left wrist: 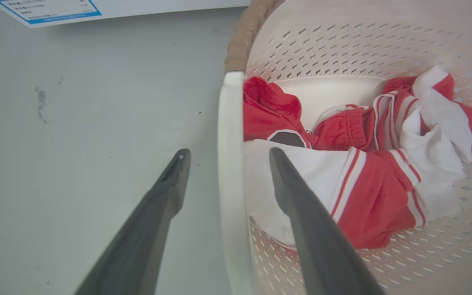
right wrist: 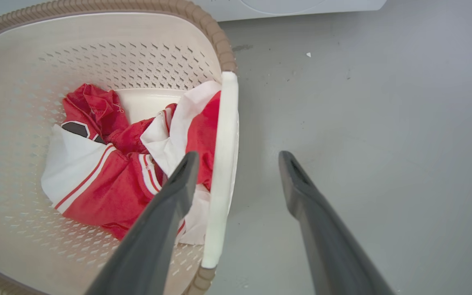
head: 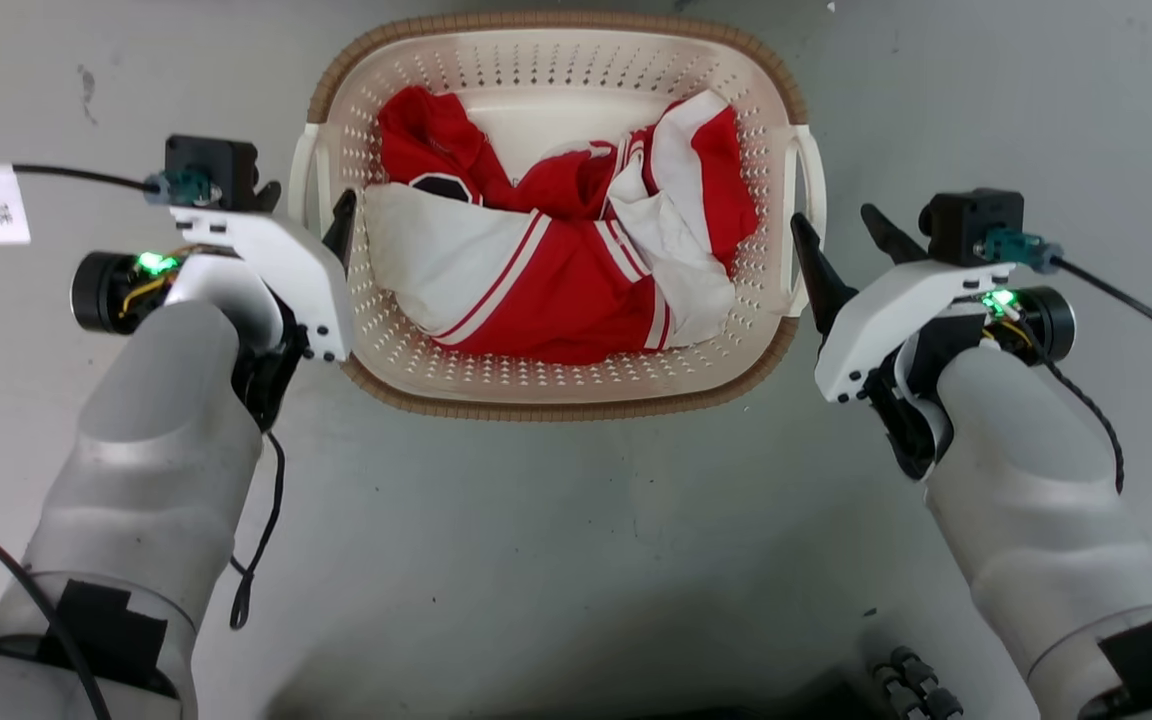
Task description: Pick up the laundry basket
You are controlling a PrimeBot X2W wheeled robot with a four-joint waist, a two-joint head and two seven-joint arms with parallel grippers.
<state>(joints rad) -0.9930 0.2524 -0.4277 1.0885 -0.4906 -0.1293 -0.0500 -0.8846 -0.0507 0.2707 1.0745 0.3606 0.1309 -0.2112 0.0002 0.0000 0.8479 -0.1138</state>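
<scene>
Laundry basket [head: 556, 385] on the floor [head: 536, 550] between the left gripper [head: 308, 200] and right gripper [head: 833, 216], both wide open, empty, each astride a white handle [left wrist: 230, 164]: close together, then lift level to keep the clothes [head: 556, 300] in.

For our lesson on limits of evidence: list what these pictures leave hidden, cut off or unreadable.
Left wrist view: blue-bordered sheet, cut by top edge, print too small.
Right wrist view: white appliance, cut by top edge.
Head view: laundry basket floor, hidden under clothes.
</scene>
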